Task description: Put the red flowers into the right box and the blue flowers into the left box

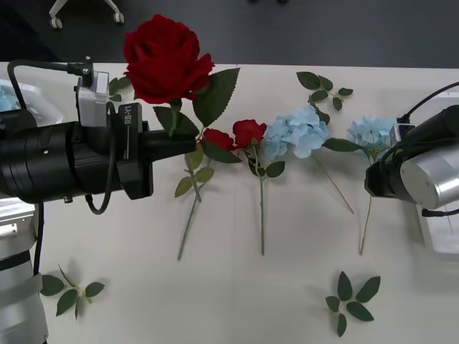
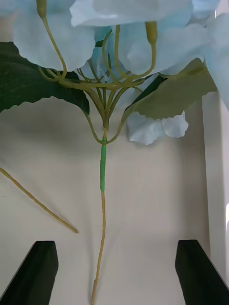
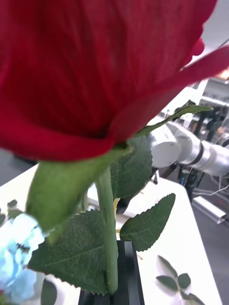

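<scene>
Rose (image 1: 166, 59) upright in my left gripper (image 1: 179, 143), fingers clamped on its stem, held well left of the right box (image 1: 439, 240); my right gripper (image 2: 114, 271), fingers apart, straddles a blue hydrangea (image 1: 371, 133) stem running lengthwise between them.

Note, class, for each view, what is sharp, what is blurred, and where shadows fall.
Front view: even light, soft shadows beside the stems on the table. Left wrist view: the red rose held in the left pincer is blurred, its leaves sharp. Right wrist view: the blue flower and its stem are crisp.
</scene>
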Available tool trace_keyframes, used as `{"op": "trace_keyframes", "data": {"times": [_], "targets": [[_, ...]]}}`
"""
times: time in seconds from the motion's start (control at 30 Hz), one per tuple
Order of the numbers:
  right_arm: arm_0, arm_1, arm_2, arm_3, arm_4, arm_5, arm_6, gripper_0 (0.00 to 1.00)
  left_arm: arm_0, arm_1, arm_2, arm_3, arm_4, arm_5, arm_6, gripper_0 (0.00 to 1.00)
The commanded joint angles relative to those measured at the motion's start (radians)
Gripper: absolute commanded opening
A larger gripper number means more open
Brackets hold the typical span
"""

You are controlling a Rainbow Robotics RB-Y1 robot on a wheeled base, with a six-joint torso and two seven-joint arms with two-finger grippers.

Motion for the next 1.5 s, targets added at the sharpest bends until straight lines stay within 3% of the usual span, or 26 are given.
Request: {"op": "trace_keyframes", "data": {"times": [0.03,0.4,0.63,0.83,1.1,1.3,1.5], "targets": [[-0.007,-0.013,-0.011,-0.017,-0.001,-0.009,0.026,0.72,-0.013,0.0,-0.007,-0.01,0.019,0.017,-0.093,0.0],[-0.012,-0.096,-0.037,-0.187,-0.243,-0.014,0.042,0.72,-0.047,-0.073,-0.019,-0.01,0.02,0.018,-0.102,0.0],[0.002,-0.204,-0.037,-0.344,-0.452,-0.115,0.072,0.72,-0.075,-0.085,-0.029,-0.01,-0.012,0.03,-0.102,0.0],[0.103,-0.339,-0.034,-0.465,-0.55,-0.379,0.111,0.72,-0.075,-0.085,-0.03,-0.007,-0.013,0.03,-0.097,0.0],[0.226,-0.461,-0.011,-0.558,-0.518,-0.654,0.154,0.72,-0.075,-0.085,-0.03,-0.007,-0.013,0.03,-0.097,0.0],[0.247,-0.517,0.123,-0.572,-0.414,-0.894,0.164,0.72,-0.075,-0.085,-0.03,-0.007,-0.013,0.03,-0.097,0.0],[0.226,-0.513,0.343,-0.489,-0.233,-1.132,0.166,0.72,-0.075,-0.085,-0.03,-0.007,-0.013,0.03,-0.097,0.0]]}}
